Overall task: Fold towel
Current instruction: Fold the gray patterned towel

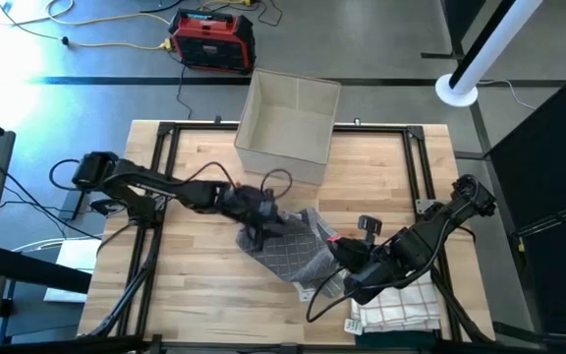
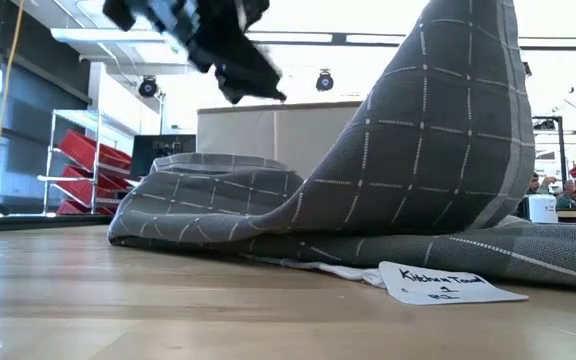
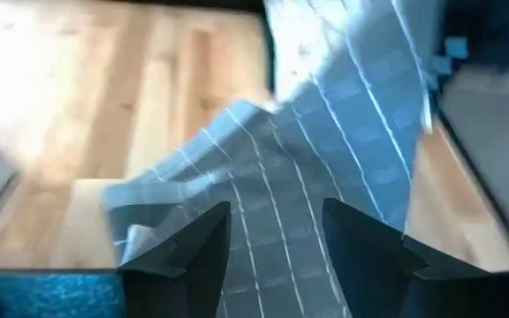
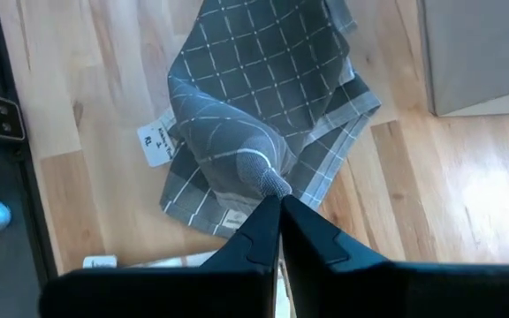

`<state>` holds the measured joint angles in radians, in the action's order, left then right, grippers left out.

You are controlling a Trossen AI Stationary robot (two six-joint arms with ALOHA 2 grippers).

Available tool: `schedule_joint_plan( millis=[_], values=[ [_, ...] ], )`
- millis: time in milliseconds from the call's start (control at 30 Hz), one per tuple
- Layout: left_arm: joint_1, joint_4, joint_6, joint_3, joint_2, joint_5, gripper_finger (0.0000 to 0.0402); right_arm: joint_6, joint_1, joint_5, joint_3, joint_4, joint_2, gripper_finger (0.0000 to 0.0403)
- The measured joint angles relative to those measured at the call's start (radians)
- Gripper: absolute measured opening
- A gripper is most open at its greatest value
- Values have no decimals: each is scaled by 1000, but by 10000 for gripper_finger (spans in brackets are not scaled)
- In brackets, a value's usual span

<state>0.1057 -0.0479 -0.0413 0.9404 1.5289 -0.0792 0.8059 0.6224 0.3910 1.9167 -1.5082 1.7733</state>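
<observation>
My right gripper (image 4: 278, 201) pinched tight on a bunched peak of the grey checked towel (image 4: 254, 106), lifting it above the wooden table (image 1: 195, 275), paper tag (image 2: 448, 283) beside the cloth, my left gripper (image 3: 272, 238) spread apart over the towel's far side, cardboard box (image 1: 288, 123) beyond

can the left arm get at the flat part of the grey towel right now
Probably yes. The left gripper hangs open just over the grey towel, nothing between them. The right gripper pinches a raised peak of the cloth off to the side, clear of that approach.
</observation>
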Motion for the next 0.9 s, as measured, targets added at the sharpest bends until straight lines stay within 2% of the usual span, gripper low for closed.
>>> schedule_joint_plan(
  millis=[133,333,500,733,900],
  values=[
    [-8,13,34,-15,66,11,157,3,0,24,0,-2,0,0],
    [-51,59,-52,-15,125,15,157,2,0,24,0,-32,0,0],
    [-61,54,-44,-14,167,29,157,0,0,23,0,-43,0,0],
    [-55,47,-95,-14,197,141,157,5,0,21,0,-40,0,0],
    [-40,39,-77,-9,189,225,157,5,0,21,0,-39,0,0]
  ],
)
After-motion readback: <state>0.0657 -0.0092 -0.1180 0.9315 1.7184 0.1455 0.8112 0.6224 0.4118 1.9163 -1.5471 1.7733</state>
